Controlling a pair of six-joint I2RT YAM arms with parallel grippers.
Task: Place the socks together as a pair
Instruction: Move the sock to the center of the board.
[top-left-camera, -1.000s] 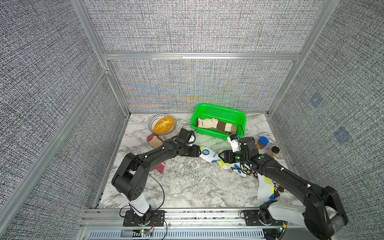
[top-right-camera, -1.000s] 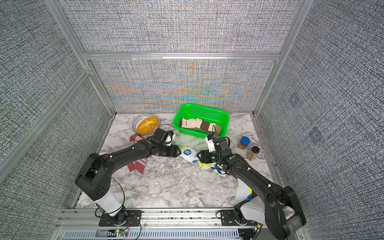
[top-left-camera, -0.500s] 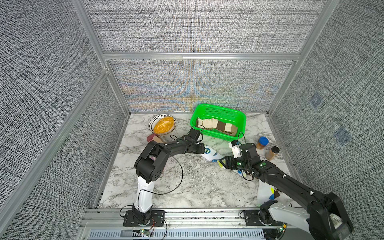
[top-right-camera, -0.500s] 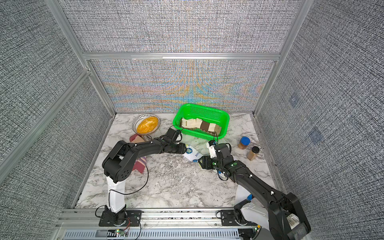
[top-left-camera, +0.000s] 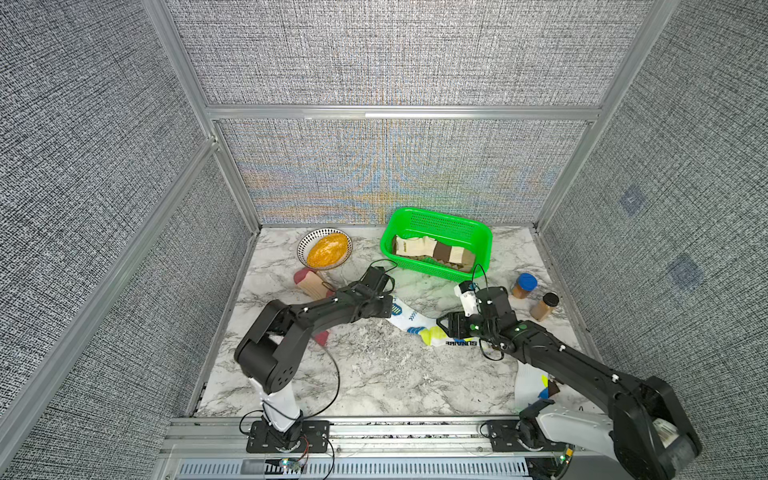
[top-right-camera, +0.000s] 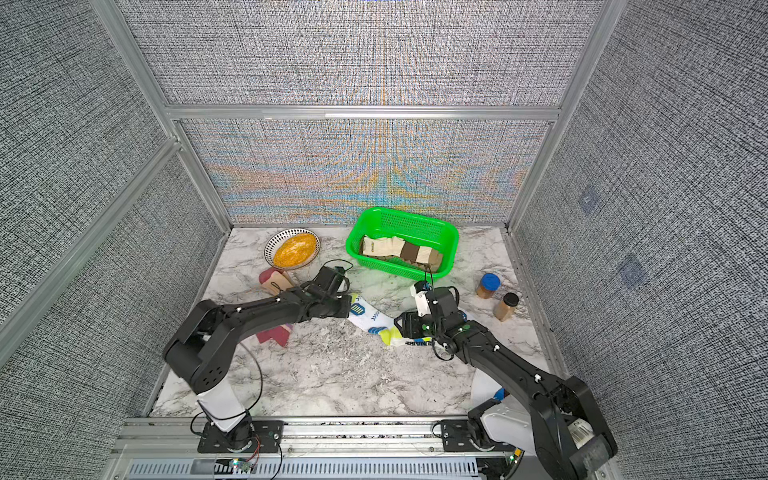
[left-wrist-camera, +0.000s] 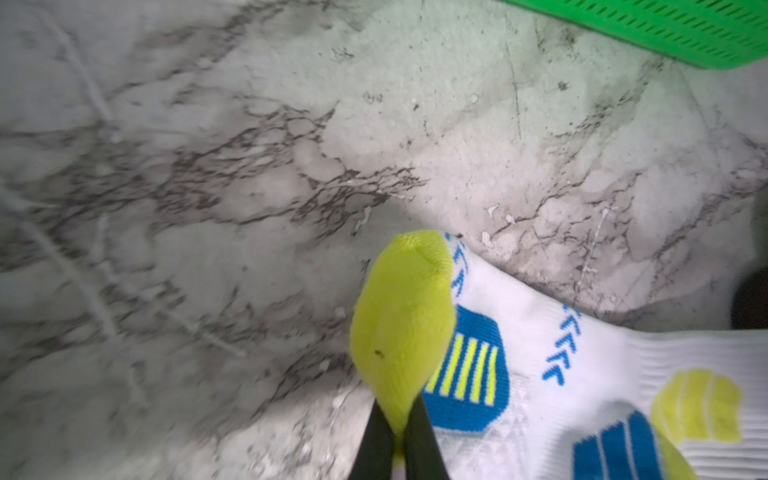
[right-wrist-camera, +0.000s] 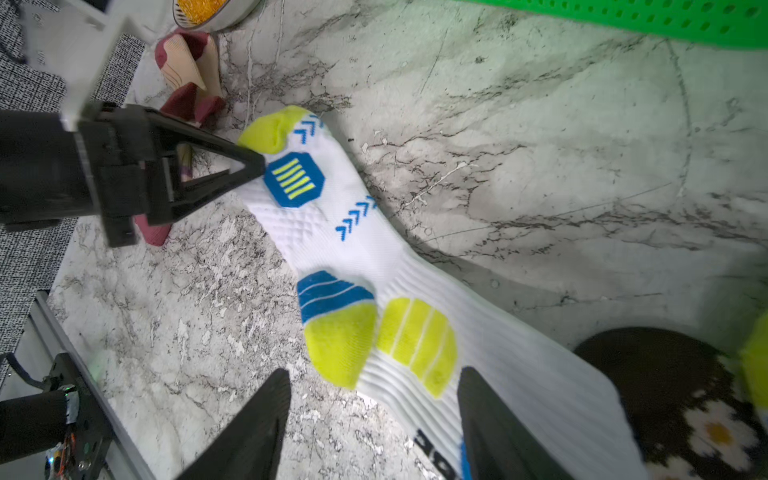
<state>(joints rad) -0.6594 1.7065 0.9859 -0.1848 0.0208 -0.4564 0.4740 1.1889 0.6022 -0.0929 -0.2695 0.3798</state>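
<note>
A white sock (top-left-camera: 415, 324) with lime and blue patches lies stretched across the middle of the marble table in both top views (top-right-camera: 372, 322). My left gripper (left-wrist-camera: 399, 440) is shut on the sock's lime toe (left-wrist-camera: 403, 311), pinching the fabric into a fold. My right gripper (right-wrist-camera: 374, 374) stands open just over the ribbed leg of the same sock (right-wrist-camera: 353, 232), one finger on each side. A brown daisy-print sock (right-wrist-camera: 665, 395) lies beside that leg. Maroon-peach socks (top-left-camera: 311, 282) lie at the left. Another white sock (top-left-camera: 530, 382) shows under my right arm.
A green basket (top-left-camera: 440, 216) at the back holds cream socks with a brown band (top-left-camera: 432, 249). A bowl of orange grains (top-left-camera: 326, 249) stands to its left. Two small jars (top-left-camera: 524, 286) (top-left-camera: 545, 305) stand at the right, near my right arm.
My left gripper has shut on the white sock's lime toe, and the left arm's elbow has swung. The right gripper has shifted slightly along the sock's leg and stays open.
</note>
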